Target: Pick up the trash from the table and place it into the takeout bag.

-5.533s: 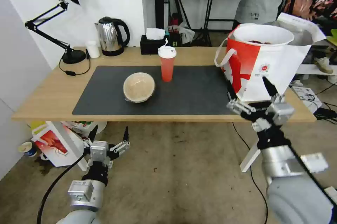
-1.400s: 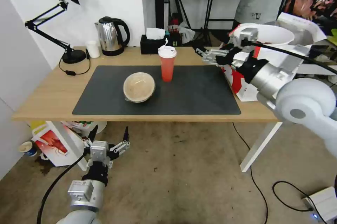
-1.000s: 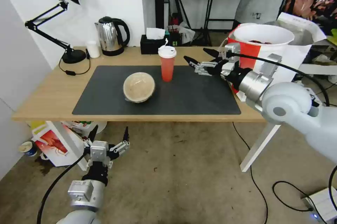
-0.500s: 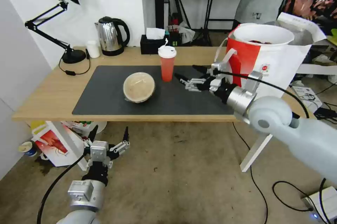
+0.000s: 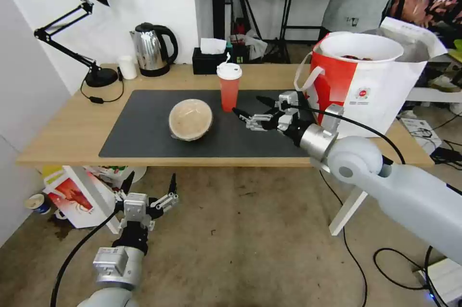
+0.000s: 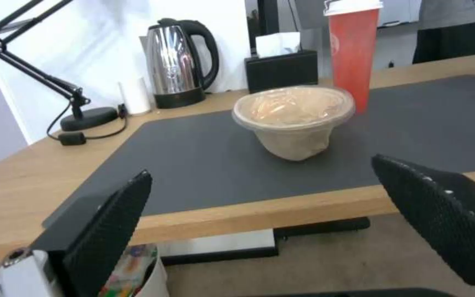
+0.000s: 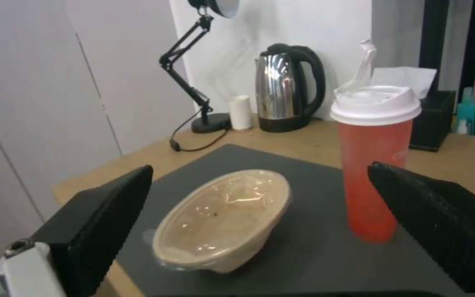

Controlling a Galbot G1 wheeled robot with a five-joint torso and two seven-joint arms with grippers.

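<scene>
Takeout bag (image 5: 365, 90): you see its far right side cut by a white flap, and its lower left corner hidden behind the right arm. White bowl (image 5: 361, 47) in the bag: you see only dark red bits at its rim; its contents are too small to tell. Logo on the bag: lettering unreadable. Red cup (image 6: 353, 49): in the left wrist view its lid is cut by the edge. Crayfish-picture bag (image 5: 72, 196) under the table (image 5: 62, 138): partly hidden by the tabletop.
</scene>
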